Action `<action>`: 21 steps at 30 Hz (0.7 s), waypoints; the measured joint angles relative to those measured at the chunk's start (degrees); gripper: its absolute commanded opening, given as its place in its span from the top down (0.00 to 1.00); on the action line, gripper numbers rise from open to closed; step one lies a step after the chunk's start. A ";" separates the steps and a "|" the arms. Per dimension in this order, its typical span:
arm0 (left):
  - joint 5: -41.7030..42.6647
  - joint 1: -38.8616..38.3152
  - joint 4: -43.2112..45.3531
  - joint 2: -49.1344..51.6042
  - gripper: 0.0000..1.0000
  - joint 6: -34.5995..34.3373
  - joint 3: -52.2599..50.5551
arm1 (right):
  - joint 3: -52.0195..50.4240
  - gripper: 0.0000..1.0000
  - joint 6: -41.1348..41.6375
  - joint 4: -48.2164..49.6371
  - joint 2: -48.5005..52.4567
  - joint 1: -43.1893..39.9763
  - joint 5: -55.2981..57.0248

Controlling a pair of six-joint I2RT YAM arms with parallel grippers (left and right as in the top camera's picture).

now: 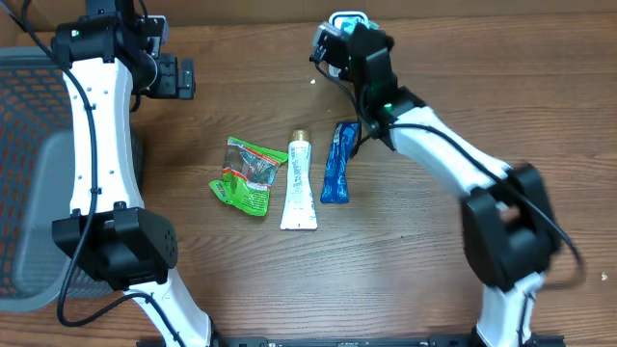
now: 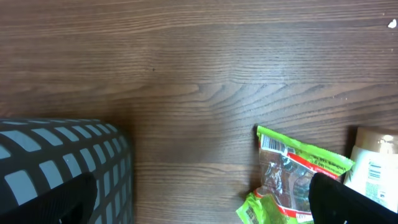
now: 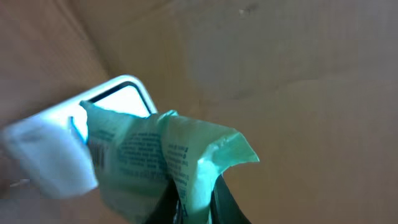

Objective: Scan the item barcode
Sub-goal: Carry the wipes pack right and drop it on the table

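My right gripper is shut on a mint-green packet, pinching its crumpled lower edge. The packet's printed face hangs right in front of the white scanner and covers part of it. From overhead, the right gripper sits at the table's far edge just in front of the scanner, and the arm hides the packet. My left gripper is open at the far left, holding nothing. Its fingers stand wide apart above the wood.
A green snack packet, a white tube and a blue packet lie side by side mid-table. A grey mesh basket stands at the left edge, its rim under my left gripper.
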 measured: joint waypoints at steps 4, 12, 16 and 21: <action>-0.04 0.00 0.09 0.00 0.00 0.00 0.00 | 0.17 0.96 18.12 -17.59 -10.56 0.46 -8.50; -0.02 0.00 0.09 0.00 0.00 0.00 0.00 | 0.90 0.96 50.53 -43.28 -16.41 -6.64 -38.10; -0.04 0.00 0.04 0.00 0.00 0.00 0.00 | 0.74 0.96 59.91 -50.47 -16.28 -12.57 -43.74; -0.04 0.00 0.07 0.00 0.00 0.00 0.00 | 0.26 0.96 70.86 -55.58 -16.28 -23.67 -45.18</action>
